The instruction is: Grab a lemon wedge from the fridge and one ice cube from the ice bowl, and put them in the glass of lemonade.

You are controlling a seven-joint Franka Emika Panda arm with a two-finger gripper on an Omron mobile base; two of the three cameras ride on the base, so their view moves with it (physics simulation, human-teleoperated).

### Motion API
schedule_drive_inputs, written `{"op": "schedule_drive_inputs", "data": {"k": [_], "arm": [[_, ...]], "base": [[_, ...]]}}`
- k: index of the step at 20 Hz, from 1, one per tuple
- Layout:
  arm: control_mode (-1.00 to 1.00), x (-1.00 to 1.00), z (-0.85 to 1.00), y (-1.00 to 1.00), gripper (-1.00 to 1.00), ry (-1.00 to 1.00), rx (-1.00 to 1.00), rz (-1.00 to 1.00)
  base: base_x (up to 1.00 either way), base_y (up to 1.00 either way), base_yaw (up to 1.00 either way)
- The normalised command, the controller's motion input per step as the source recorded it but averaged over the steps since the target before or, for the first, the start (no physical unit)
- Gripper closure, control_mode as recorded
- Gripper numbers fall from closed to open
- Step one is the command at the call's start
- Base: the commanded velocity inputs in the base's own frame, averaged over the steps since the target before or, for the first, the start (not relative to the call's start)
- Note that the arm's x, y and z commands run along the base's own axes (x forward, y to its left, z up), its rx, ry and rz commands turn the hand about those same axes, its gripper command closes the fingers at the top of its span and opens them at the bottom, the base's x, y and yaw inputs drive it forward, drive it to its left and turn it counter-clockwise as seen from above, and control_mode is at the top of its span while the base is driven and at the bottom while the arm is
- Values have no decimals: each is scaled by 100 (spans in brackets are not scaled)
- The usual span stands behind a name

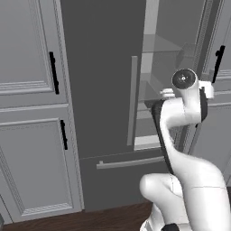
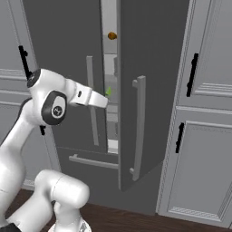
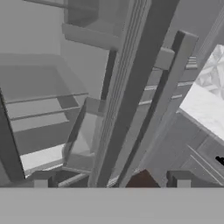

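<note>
Dark-grey fridge [image 2: 154,90] has its right door part-open, the gripper [image 3: 111,181] sits at the gap with fingers spread and empty, lemon wedge not spotted yet, so basically everything's left.

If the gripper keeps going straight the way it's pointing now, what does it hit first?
Most likely the edge of the fridge's partly open right door, which runs up the hand view straight ahead of the open gripper. The pale shelves lie just beside it; depth is hard to judge.
</note>
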Motion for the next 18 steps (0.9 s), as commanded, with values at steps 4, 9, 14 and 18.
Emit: {"op": "schedule_drive_inputs", "data": {"k": [4,9,14,18], "arm": [[-100,87,-7,18,-100,15,-29,-30],[-100,70,-28,0,-100,2,-14,-32],[-100,27,-16,-19,-100,0,0,-13],[-100,1,-2,-61,-100,1,0,-11]], "base": [[0,0,0],[0,0,0],[0,0,0],[0,0,0]]}}
